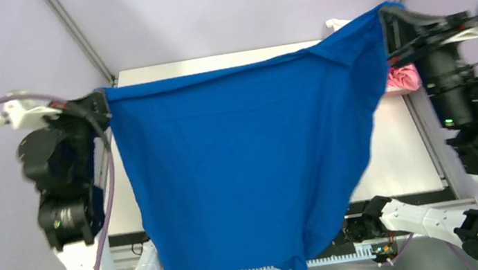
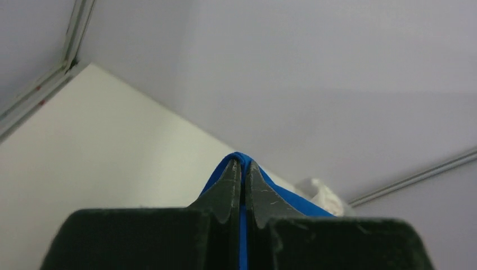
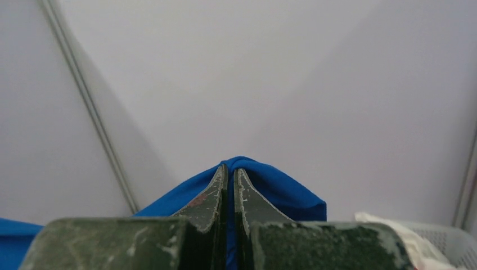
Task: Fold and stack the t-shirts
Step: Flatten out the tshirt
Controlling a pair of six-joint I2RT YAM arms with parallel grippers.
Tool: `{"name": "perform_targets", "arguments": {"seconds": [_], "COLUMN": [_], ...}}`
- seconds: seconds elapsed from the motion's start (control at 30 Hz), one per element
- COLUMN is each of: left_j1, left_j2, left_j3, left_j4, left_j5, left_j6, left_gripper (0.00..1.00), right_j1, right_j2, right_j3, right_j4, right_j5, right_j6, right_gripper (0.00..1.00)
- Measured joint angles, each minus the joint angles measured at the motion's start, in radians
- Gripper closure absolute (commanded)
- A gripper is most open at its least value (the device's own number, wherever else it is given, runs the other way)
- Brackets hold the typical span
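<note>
Aloft, left arm (image 1: pixel 59 166), right arm (image 1: pixel 460 88) spread wide, jaws pinching blue t-shirt (image 1: pixel 239 156)

I see the royal blue t-shirt (image 1: pixel 239 156) hanging spread wide above the table (image 1: pixel 403 155), a plain blue face toward the top camera. Its upper corners are pinched by the left gripper (image 2: pixel 243 169) and the right gripper (image 3: pixel 229 174), the right corner higher. Its lower hem droops past the table's near edge. A crumpled magenta t-shirt (image 1: pixel 402 77) lies at the table's right edge. White cloth (image 1: pixel 336 23), possibly another tee, peeks out beyond the table's far right corner.
</note>
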Motion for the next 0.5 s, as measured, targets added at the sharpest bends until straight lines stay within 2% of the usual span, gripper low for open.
{"name": "perform_targets", "arguments": {"seconds": [0.17,0.27,0.4,0.5], "left_j1": [0.000,0.000,0.000,0.000], "left_j2": [0.058,0.150,0.361,0.551], "left_j3": [-0.291,-0.410,-0.448,-0.431], "left_j4": [0.065,0.128,0.204,0.263], "left_j5": [-0.039,-0.082,-0.135,-0.164], "left_j6": [0.013,0.027,0.041,0.055], "left_gripper": [1.00,1.00,1.00,1.00], "right_j1": [0.000,0.000,-0.029,-0.111], "right_j2": [-0.046,0.002,0.185,0.362], "right_j3": [-0.348,-0.513,-0.574,-0.573], "right_j4": [0.156,0.265,0.359,0.386], "right_j5": [0.165,0.283,0.356,0.346], "right_j6": [-0.025,-0.050,-0.062,-0.028], "right_gripper": [1.00,1.00,1.00,1.00]}}
